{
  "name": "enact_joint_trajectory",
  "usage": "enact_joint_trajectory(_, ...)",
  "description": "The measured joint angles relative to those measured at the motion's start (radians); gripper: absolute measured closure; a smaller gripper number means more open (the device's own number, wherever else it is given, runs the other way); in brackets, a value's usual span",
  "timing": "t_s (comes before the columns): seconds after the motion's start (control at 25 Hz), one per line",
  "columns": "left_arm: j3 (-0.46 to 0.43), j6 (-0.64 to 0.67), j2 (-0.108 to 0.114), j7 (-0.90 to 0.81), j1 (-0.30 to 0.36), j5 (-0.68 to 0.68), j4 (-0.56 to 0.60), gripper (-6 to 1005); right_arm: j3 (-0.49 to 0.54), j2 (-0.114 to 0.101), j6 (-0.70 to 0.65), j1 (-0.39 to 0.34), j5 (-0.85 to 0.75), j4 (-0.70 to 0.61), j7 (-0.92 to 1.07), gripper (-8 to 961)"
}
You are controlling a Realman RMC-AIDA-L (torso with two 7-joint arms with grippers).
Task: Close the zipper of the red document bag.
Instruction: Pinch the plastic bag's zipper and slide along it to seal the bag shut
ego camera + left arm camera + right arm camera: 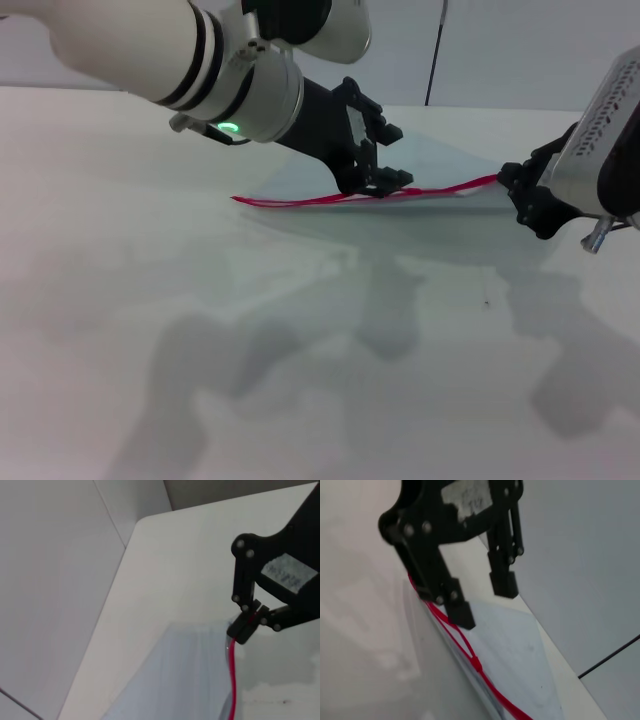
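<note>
The red document bag (425, 160) lies flat at the far middle of the table, its red zipper (300, 201) along the near edge. My left gripper (382, 182) stands open over the zipper's middle. In the right wrist view one of its fingers (457, 611) touches the red strip and the other hangs over the bag (517, 650). The small slider (476, 662) sits just on my right gripper's side of that finger, and the strip (497, 695) splits in two beyond it. My right gripper (508, 180) is shut on the zipper's right end (233, 680), as the left wrist view shows (248, 622).
The bag rests on a white table (200, 350) that stretches wide in front of it. A thin black cable (433, 60) hangs down the wall behind. The table's far corner (142, 522) lies beyond the bag.
</note>
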Motion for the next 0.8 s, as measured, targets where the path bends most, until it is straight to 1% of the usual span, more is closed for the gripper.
enact_joint_trajectory(0.32,0.002,0.012,-0.001,-0.002,-0.011,-0.007,-0.059,510,-0.002,0.0,-0.015,-0.004,0.0,-0.04,0.005,939)
enact_joint_trajectory(0.8,0.002,0.024,-0.001,-0.017,-0.014,-0.006,-0.064,559,-0.006,0.0,-0.026,-0.006,0.0,-0.062,0.01,938)
